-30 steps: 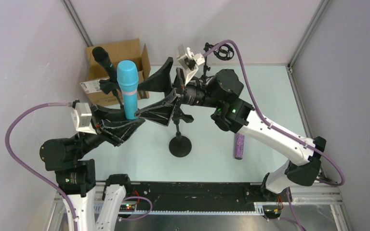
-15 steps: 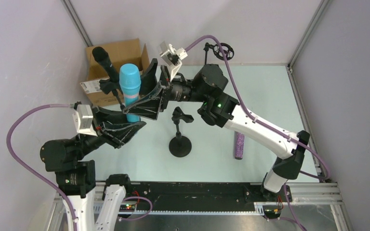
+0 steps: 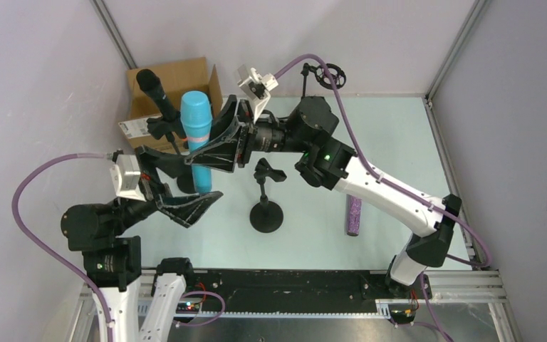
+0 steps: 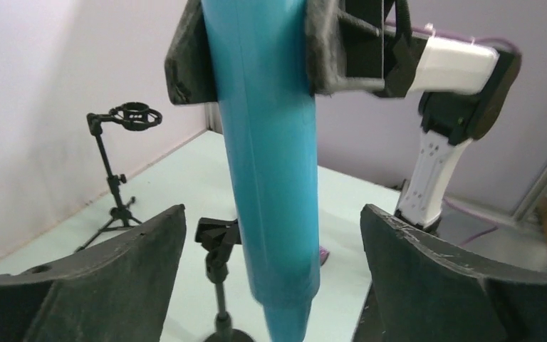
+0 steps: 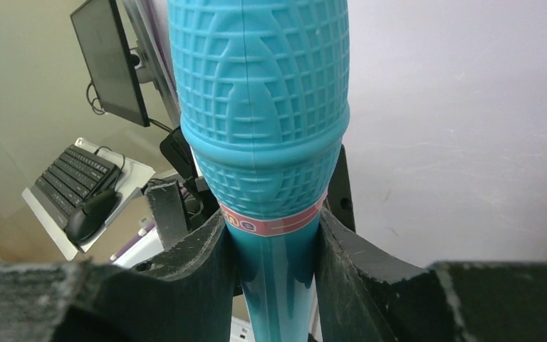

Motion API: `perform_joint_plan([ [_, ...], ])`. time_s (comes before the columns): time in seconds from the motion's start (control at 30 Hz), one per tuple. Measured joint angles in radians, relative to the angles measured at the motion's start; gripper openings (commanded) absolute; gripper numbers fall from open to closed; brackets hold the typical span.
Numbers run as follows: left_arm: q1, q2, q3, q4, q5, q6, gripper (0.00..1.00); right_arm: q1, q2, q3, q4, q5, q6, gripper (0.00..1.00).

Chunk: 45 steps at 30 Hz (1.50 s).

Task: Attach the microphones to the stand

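Turquoise plastic is covering the whole turquoise microphone (image 3: 198, 139). Its head is bulging and is carrying a moulded grid pattern, and a pink band (image 5: 271, 222) is circling it just under the head. The smooth shaft is getting narrower toward the lower end. It is standing upright in the air over the left part of the table (image 3: 392, 135), head up, left of the empty stand (image 3: 266, 212) and not touching it.

The right gripper (image 5: 274, 246) is clamping it from both sides just under the pink band, and its 2 fingers (image 5: 192, 278) are pressing on the shaft. The left gripper (image 4: 272, 274) is lower down, with its fingers (image 4: 121, 278) standing wide apart on either side of the shaft and a clear gap on each side.

1 second ago the roles were the opposite. The left gripper was gripping the lower shaft, and the right gripper was waiting open beside the turquoise microphone. Half a second ago the right fingers were already around the upper shaft.

The black microphone (image 3: 153, 89) is sitting tilted in a clip (image 3: 158, 128) in front of the cardboard box (image 3: 178, 78), and the purple microphone (image 3: 354, 216) is lying flat on the table, right of the stand. Both are staying where they were.
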Motion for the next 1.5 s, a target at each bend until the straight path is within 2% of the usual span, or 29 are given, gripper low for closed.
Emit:
perform_joint_plan([
  [0.17, 0.0, -0.012, -0.068, 0.019, 0.045, 0.104, 1.0, -0.04, -0.085, -0.049, -0.095, 0.05, -0.048, 0.03],
  [0.33, 0.0, 0.018, -0.161, 0.005, 0.097, 0.254, 1.0, -0.124, -0.272, -0.169, -0.235, 0.192, -0.136, 0.0],
  [0.5, -0.016, 0.189, -0.166, -0.005, 0.125, 0.4, 1.0, -0.212, -0.529, -0.418, -0.332, 0.354, -0.175, 0.0],
  [0.63, -0.085, 0.325, -0.163, -0.016, 0.15, 0.501, 1.0, -0.229, -0.655, -0.563, -0.435, 0.445, -0.187, 0.0],
  [0.93, -0.209, 0.544, -0.061, -0.042, 0.214, 0.636, 1.0, -0.284, -0.708, -0.663, -0.56, 0.513, -0.165, 0.0],
  [1.2, -0.273, 0.66, -0.028, -0.042, 0.289, 0.683, 1.0, -0.291, -0.699, -0.8, -0.481, 0.515, -0.076, 0.0],
  [1.5, -0.319, 0.763, 0.055, -0.044, 0.352, 0.705, 0.97, -0.301, -0.692, -0.829, -0.438, 0.514, -0.055, 0.0],
])
